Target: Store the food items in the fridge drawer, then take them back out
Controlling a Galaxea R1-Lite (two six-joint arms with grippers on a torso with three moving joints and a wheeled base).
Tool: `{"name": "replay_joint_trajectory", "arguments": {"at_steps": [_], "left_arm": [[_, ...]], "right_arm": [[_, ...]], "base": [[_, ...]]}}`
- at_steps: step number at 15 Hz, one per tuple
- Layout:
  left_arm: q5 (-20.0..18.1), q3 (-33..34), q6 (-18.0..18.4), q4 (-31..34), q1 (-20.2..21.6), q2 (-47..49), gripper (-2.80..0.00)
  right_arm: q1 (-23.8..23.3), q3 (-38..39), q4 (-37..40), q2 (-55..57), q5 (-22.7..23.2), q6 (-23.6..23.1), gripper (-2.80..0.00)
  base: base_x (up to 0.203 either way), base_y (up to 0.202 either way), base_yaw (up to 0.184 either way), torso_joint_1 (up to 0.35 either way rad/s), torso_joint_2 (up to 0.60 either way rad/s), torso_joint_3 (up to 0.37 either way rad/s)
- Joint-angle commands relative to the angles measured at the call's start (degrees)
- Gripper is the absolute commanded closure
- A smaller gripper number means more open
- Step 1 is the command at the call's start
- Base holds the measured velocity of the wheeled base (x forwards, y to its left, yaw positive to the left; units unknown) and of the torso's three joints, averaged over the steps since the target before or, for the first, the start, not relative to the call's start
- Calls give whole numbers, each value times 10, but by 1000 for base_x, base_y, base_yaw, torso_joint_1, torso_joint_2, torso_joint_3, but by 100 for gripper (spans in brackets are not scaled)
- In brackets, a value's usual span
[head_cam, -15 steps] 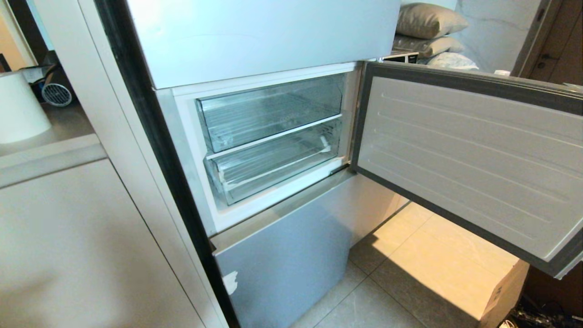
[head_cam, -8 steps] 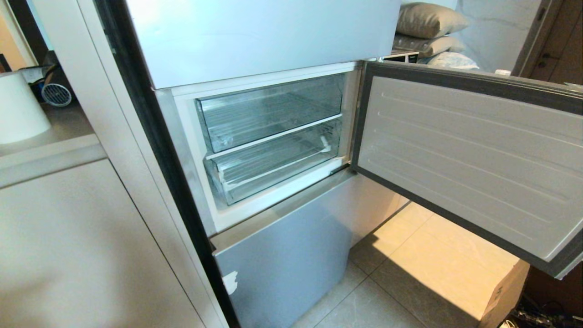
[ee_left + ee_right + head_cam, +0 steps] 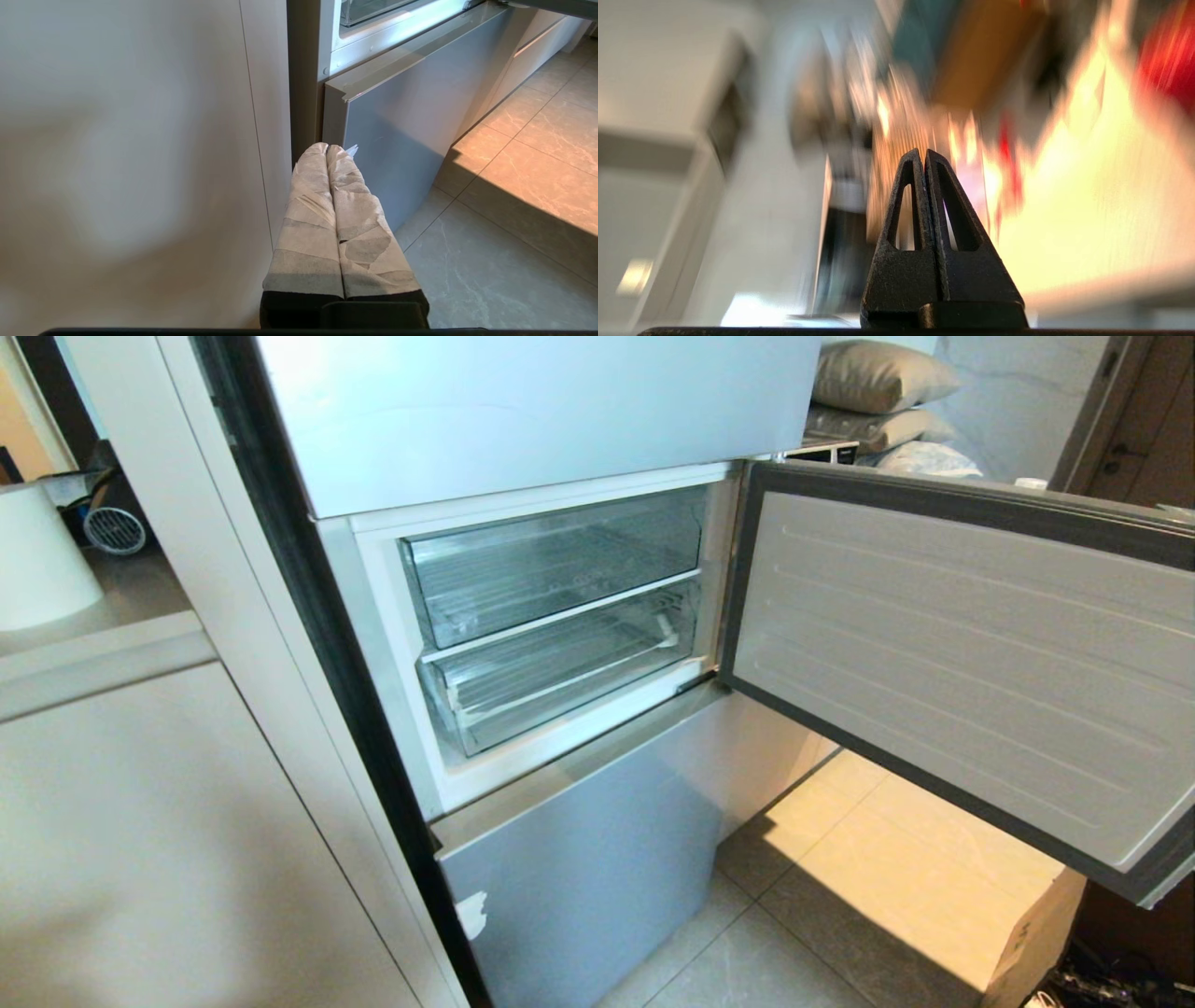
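- Fridge door (image 3: 962, 663) hangs wide to the right, so both clear drawers are exposed and reachable.
- The lower fridge drawer (image 3: 560, 677) sits pushed in under the upper drawer (image 3: 551, 560); by my read it needs pulling out before anything goes in.
- No food in either drawer. A red blur (image 3: 1169, 70) in the right wrist view may be one piece; too smeared to say.
- Right pincer (image 3: 924, 156): tips pressed together, holding nothing, outside the head view.
- Left pincer (image 3: 327, 149): taped fingers closed, empty, parked low beside the bottom fridge panel (image 3: 397, 140).
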Motion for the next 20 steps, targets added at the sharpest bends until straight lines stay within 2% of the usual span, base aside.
{"name": "replay_joint_trajectory", "arguments": {"at_steps": [1,4,7,11,15,17,20], "left_arm": [[0,0,0,0,0,1,0],[0,0,0,0,0,1,0],[0,0,0,0,0,1,0],[0,0,0,0,0,1,0],[0,0,0,0,0,1,0],[0,0,0,0,0,1,0],[0,0,0,0,0,1,0]], "right_arm": [[49,-47,79,66,76,9,0],[94,-68,93,87,105,10,0],[109,-86,119,90,139,10,0],[109,-23,187,1,215,6,0],[109,24,197,-116,238,10,0],[109,-15,207,-183,240,42,0],[110,-173,210,-220,236,141,0]], "base": [[0,0,0,0,0,0],[0,0,0,0,0,0],[0,0,0,0,0,0],[0,0,0,0,0,0],[0,0,0,0,0,0],[0,0,0,0,0,0],[0,0,0,0,0,0]]}}
